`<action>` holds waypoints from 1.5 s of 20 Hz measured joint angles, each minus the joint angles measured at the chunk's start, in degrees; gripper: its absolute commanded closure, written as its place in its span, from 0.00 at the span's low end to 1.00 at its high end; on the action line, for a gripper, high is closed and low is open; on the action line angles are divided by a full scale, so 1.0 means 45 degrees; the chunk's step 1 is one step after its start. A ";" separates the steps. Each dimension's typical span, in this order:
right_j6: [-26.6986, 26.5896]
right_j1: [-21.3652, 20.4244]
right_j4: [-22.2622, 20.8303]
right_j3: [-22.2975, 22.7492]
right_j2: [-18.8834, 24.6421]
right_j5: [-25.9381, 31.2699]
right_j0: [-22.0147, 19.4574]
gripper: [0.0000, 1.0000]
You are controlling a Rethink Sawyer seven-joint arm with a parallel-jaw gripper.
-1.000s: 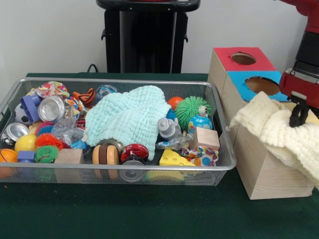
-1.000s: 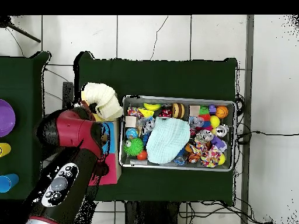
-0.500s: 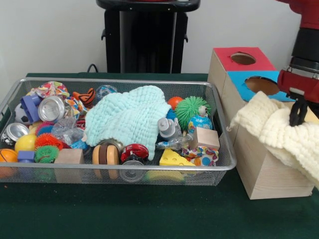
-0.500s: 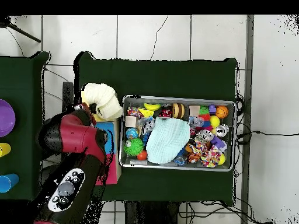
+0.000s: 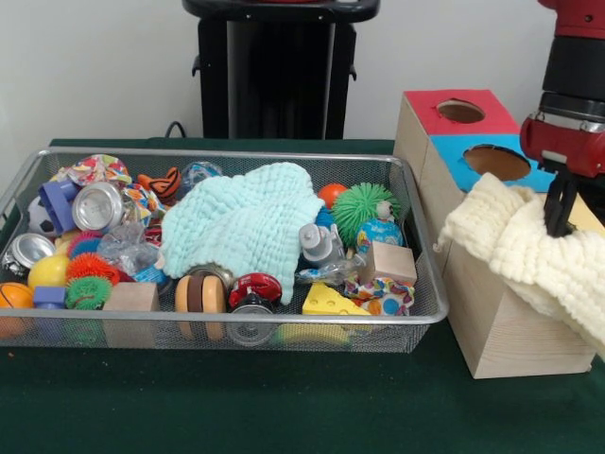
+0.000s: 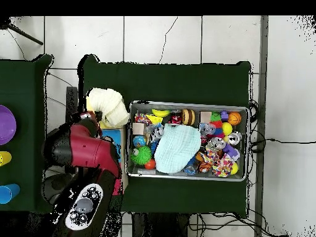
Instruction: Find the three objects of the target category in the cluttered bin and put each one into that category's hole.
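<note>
Your thing here is the cream cloth (image 5: 534,255); it lies draped over the near end of the wooden sorting box (image 5: 496,331), heaped on the top and spilling off its near right corner, so whatever hole sits under it is hidden; the jaws (image 5: 558,210) come straight down onto its upper right part, their dark tips sunk in the folds, and you cannot tell from either view whether they are pinched on the fabric or parted from it; the cloth's bulk runs from the tips toward the left and the near side, with its long axis slanting from the box's top down over that corner; it looks thick, soft and ribbed or waffled, loosely bunched, likely to sag and drag rather than lift as one piece; just beyond it the blue hole (image 5: 496,162) and then the red hole (image 5: 460,112) stand open; to the left on the green bench (image 5: 284,407) the wire bin (image 5: 416,312) holds a pale aqua cloth (image 5: 241,227) of similar weave spread over the toys, probably another of the category.
</note>
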 measured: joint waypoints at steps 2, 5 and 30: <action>0.0000 -0.0136 0.0000 0.0148 0.0108 -0.0066 -0.0081 1.00; 0.0000 -0.0367 -0.0001 0.0406 0.0347 -0.0258 -0.0225 1.00; 0.0000 -0.0470 -0.0393 0.1350 0.2301 -0.3104 -0.1509 1.00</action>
